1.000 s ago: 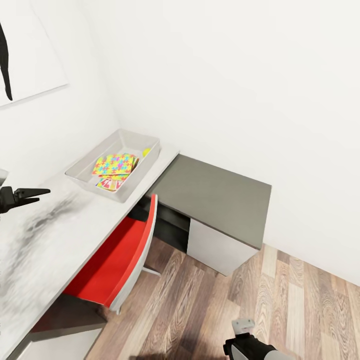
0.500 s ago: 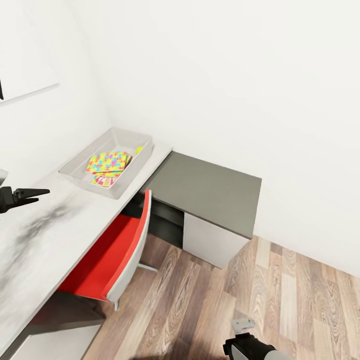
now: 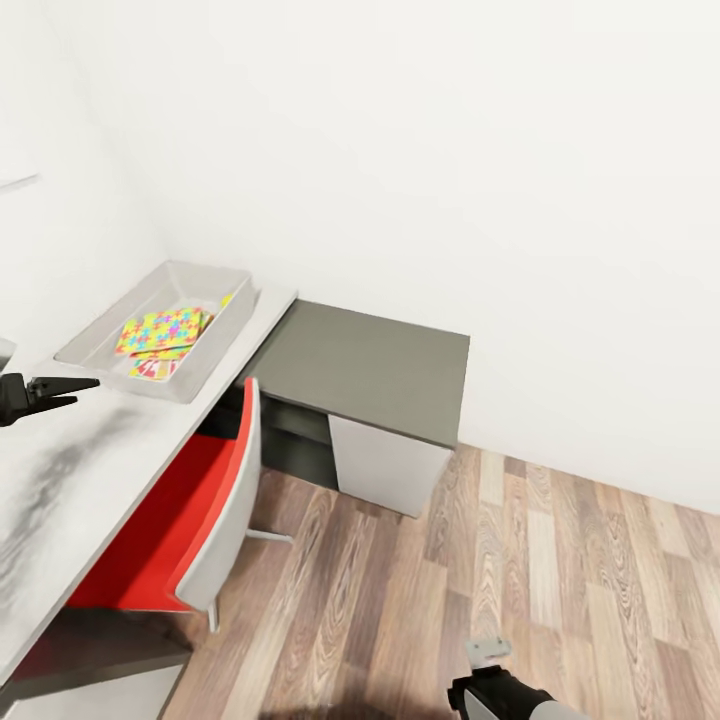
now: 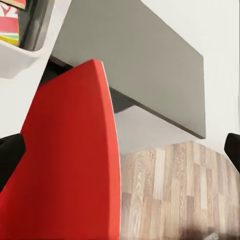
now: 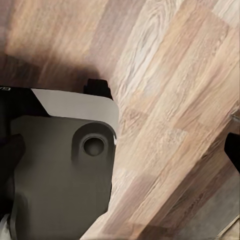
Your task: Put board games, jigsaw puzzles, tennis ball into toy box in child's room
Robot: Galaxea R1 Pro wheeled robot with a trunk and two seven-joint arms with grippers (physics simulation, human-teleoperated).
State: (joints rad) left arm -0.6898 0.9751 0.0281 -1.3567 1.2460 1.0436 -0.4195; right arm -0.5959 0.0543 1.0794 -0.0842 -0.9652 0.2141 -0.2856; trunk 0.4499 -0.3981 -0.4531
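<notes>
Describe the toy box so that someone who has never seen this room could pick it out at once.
Find the long pale table along the wall, with a red chair tucked under it. Near the end where it meets the lower dark grey cabinet sits the toy box. It is a shallow light grey tray with sloping sides, holding a bright jigsaw puzzle.

The left gripper [image 3: 72,390] is showing as matte black, with two slim fingers tapering to points. At the lower edge of the head view, the right arm [image 3: 500,695] is showing a rounded black housing carrying a small light grey bracket. The right wrist view is showing the robot's base [image 5: 60,165]: a grey-brown body with rounded corners, a round recessed socket, a white panel and black trim.
</notes>
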